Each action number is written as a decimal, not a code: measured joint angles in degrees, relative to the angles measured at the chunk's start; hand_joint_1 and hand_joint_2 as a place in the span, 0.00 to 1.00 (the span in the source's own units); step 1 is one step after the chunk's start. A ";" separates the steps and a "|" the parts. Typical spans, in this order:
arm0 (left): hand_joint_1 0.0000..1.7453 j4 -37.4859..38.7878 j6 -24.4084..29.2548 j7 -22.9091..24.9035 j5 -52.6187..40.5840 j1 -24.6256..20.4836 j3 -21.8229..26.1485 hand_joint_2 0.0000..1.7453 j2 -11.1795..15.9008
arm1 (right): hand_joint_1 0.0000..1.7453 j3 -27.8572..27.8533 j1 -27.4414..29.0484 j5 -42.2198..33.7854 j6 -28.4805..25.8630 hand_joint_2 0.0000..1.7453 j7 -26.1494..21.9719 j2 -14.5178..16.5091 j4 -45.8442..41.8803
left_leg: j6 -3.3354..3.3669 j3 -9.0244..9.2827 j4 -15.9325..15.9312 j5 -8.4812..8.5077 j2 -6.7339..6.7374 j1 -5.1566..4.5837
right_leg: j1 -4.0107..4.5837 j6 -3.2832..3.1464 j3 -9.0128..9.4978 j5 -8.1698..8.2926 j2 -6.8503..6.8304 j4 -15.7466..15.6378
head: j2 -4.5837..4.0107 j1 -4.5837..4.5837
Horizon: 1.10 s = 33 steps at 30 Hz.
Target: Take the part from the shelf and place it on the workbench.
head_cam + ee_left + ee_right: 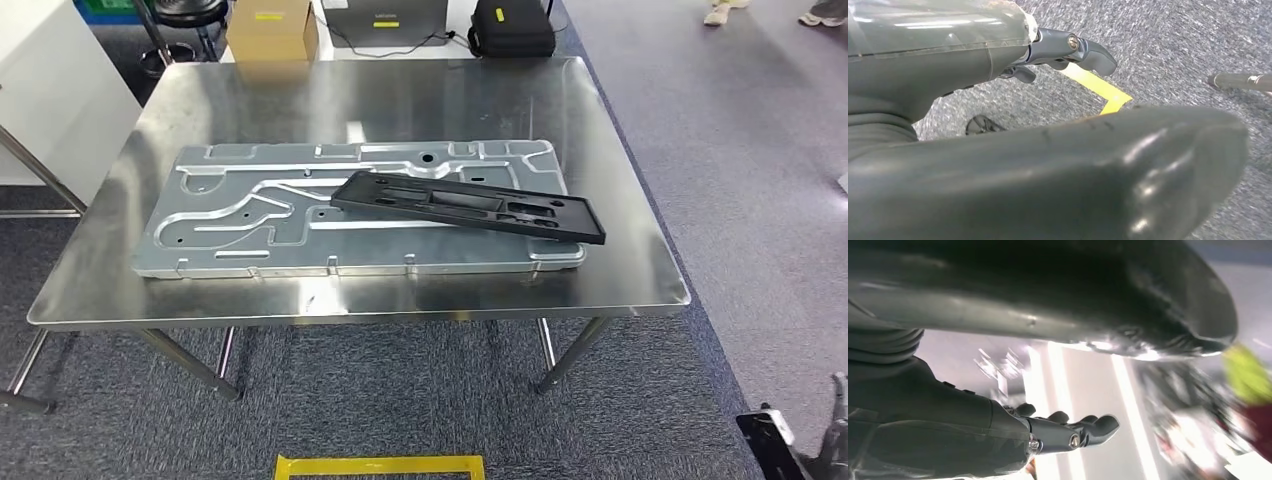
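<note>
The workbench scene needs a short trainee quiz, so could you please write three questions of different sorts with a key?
1. True or false: the black plastic frame lies directly on the bare workbench.
2. What is the black plastic frame resting on: A the silver metal panel, B the cardboard box, C the floor?
3. What does the left hand hold?

Key: 1 false; 2 A; 3 nothing, its fingers spread above the carpet.

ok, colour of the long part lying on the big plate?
Matte black part, lying on the silver metal plate. The head view shows it best.
</note>
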 joint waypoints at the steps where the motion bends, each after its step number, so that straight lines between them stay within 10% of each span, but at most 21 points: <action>1: 0.00 0.00 0.17 -0.04 0.10 -0.04 0.26 0.00 -0.16 | 0.00 -0.33 -0.83 0.61 -0.37 0.00 0.54 -0.71 4.22 | -0.36 -0.09 -0.13 0.47 -0.08 0.11 | 0.33 -0.34 0.17 0.02 0.06 -0.80 | 0.00 -0.01; 4: 0.00 0.00 0.56 -0.09 0.19 0.23 0.86 0.00 -0.49 | 0.00 -0.99 -2.07 1.60 -1.31 0.00 1.01 -2.20 14.73 | -1.32 -0.87 0.41 -0.12 -0.36 0.35 | 0.36 -1.67 -1.12 1.68 -0.15 -1.07 | 0.00 0.04; 9: 0.00 0.00 0.66 -0.09 0.18 0.38 1.33 0.00 -0.86 | 0.00 -1.41 -3.19 1.80 -1.62 0.00 0.78 -3.70 24.50 | -1.54 -3.72 14.88 -11.82 -0.33 0.40 | 0.66 -2.85 -5.37 4.98 -0.36 -0.86 | 0.00 -0.10; 11: 0.00 0.00 0.66 -0.10 0.18 0.32 1.44 0.00 -0.85 | 0.00 -1.50 -3.50 1.81 -1.62 0.00 0.75 -4.03 26.79 | -1.12 -1.08 15.20 -10.08 -0.33 0.15 | 0.87 -2.85 -7.23 6.07 -0.40 -0.44 | 0.00 -0.11; 15: 0.00 -0.03 0.68 -0.11 0.17 -0.09 1.68 0.00 -0.73 | 0.00 -1.62 -3.98 1.88 -1.30 0.00 1.07 -4.26 29.49 | 0.50 10.97 -0.20 -8.37 -0.25 -0.91 | 1.03 -2.32 -9.25 7.95 -0.49 0.18 | 0.00 -0.08; 17: 0.00 -0.04 0.72 -0.13 0.16 -0.27 1.75 0.00 -0.70 | 0.00 -1.70 -4.20 2.72 0.52 0.00 3.21 -4.42 30.86 | 0.93 12.43 -3.45 -8.83 -0.19 -1.14 | 0.88 -1.69 -9.47 9.04 -0.60 -0.02 | 0.00 -0.09; 19: 0.00 -0.03 0.79 -0.15 0.14 -0.23 1.79 0.00 -0.87 | 0.00 -1.74 -3.95 4.49 3.85 0.00 6.73 -4.48 33.11 | 1.45 11.76 -4.01 -7.49 -0.06 -0.93 | 0.73 -1.06 -9.80 8.75 -0.53 0.19 | 0.00 -0.08; 24: 0.00 -0.02 0.58 -0.70 -0.66 0.32 1.82 0.00 -1.26 | 0.00 -1.36 -2.29 9.10 15.96 0.00 18.74 -2.47 39.54 | 2.00 8.01 -4.05 -4.16 0.29 -0.63 | 0.00 0.33 -12.75 -2.48 -0.27 13.34 | 0.00 0.12; 26: 0.00 -0.02 0.06 -0.91 -1.42 0.43 1.79 0.00 -1.29 | 0.00 -0.97 -1.85 10.51 21.99 0.00 24.93 -1.01 41.14 | 1.55 5.85 -3.24 -3.07 0.43 -0.55 | -0.69 0.94 -11.48 -0.74 -0.29 15.67 | 0.00 0.11; 28: 0.00 -0.02 -0.56 -0.87 -2.40 0.40 1.68 0.00 -1.28 | 0.00 -0.57 -1.77 11.70 26.46 0.00 29.21 0.37 42.13 | 0.89 3.61 -1.88 -2.35 0.48 -0.39 | -1.45 1.52 -6.42 1.77 -0.28 10.40 | 0.00 0.12; 30: 0.00 -0.01 -1.24 -0.74 -3.79 0.26 1.26 0.00 -1.25 | 0.00 -0.14 -1.99 12.43 29.19 0.00 30.91 1.63 42.76 | 0.09 1.95 -0.43 -1.88 0.60 -0.32 | -1.41 1.34 -1.27 0.70 -0.10 2.97 | 0.00 0.04; 33: 0.00 0.01 -2.58 -0.63 -6.70 0.02 -0.35 0.00 -1.28 | 0.00 0.21 -2.00 12.34 30.34 0.00 30.24 3.09 43.47 | -1.19 0.91 0.14 -0.63 0.66 -0.05 | -0.70 -0.43 -0.47 -0.13 -0.20 -0.21 | 0.00 -0.05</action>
